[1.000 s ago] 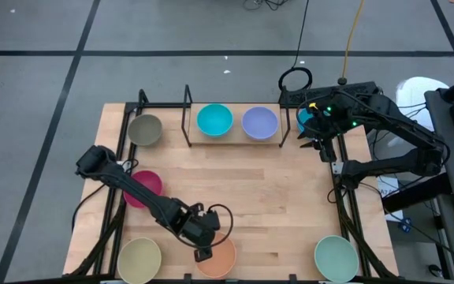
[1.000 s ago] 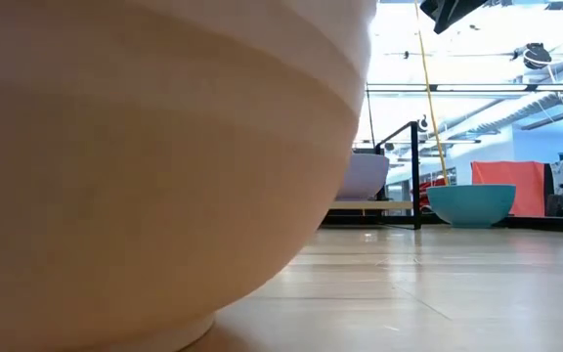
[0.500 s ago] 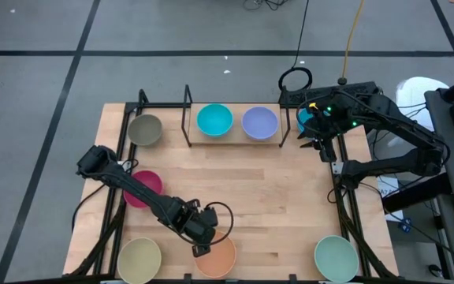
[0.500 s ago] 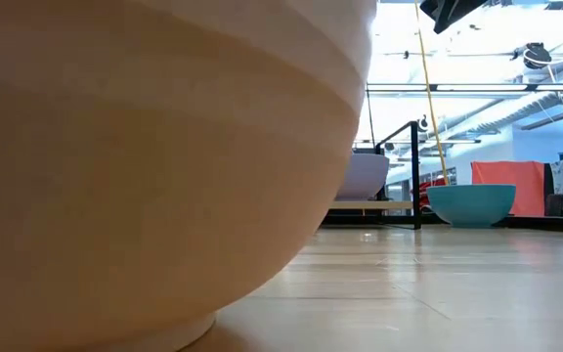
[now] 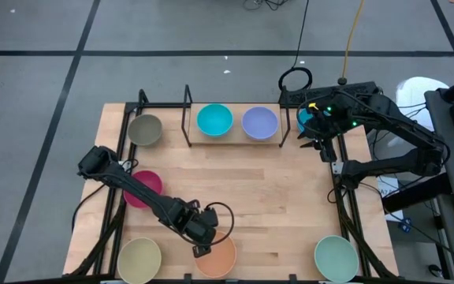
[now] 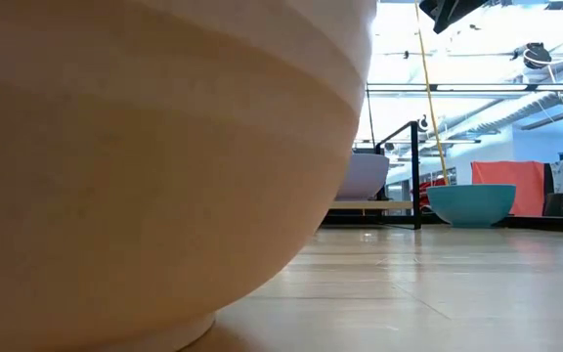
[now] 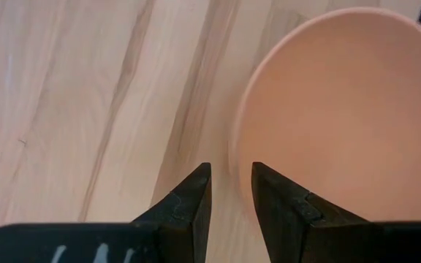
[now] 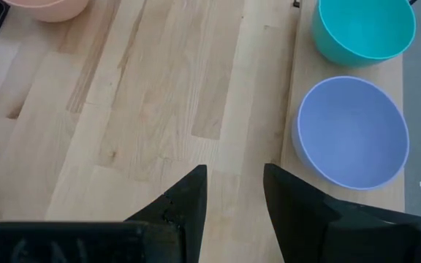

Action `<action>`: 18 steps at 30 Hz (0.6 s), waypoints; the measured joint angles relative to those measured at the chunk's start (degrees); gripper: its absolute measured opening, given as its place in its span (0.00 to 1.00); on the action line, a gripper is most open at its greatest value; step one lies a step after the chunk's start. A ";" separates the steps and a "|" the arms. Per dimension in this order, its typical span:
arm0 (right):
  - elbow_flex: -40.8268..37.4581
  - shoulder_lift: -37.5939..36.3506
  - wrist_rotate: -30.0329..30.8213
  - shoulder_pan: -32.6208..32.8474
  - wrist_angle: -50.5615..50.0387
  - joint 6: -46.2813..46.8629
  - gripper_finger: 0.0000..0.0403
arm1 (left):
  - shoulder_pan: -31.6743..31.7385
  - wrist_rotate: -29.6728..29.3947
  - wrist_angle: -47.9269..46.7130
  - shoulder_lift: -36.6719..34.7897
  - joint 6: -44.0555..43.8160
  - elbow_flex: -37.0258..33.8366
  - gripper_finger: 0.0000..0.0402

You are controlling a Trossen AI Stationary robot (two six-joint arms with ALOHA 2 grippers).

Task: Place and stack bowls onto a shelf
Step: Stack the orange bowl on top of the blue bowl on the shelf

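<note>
While the right gripper (image 5: 322,144) idles parted at two o'clock, the left gripper (image 5: 201,249), parted, straddles the orange bowl (image 5: 218,258) rim at six o'clock; next, clench and lift

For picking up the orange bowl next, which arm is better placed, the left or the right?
Probably the left. Its claw is at the orange bowl's rim, fingers slightly apart, one on each side of the rim. The right claw waits far away beside the shelf.
</note>
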 joint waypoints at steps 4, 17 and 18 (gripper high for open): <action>0.00 0.00 0.00 0.00 -0.03 -0.35 0.32 | 0.03 0.14 -0.34 0.54 0.07 -0.05 0.26; 0.00 0.00 0.03 -0.01 -0.08 -0.46 0.32 | 0.37 0.47 0.67 3.05 -0.36 -0.02 0.26; 0.00 0.00 0.02 0.00 -0.07 -0.46 0.32 | 0.38 0.40 0.67 3.13 -0.47 -0.03 0.26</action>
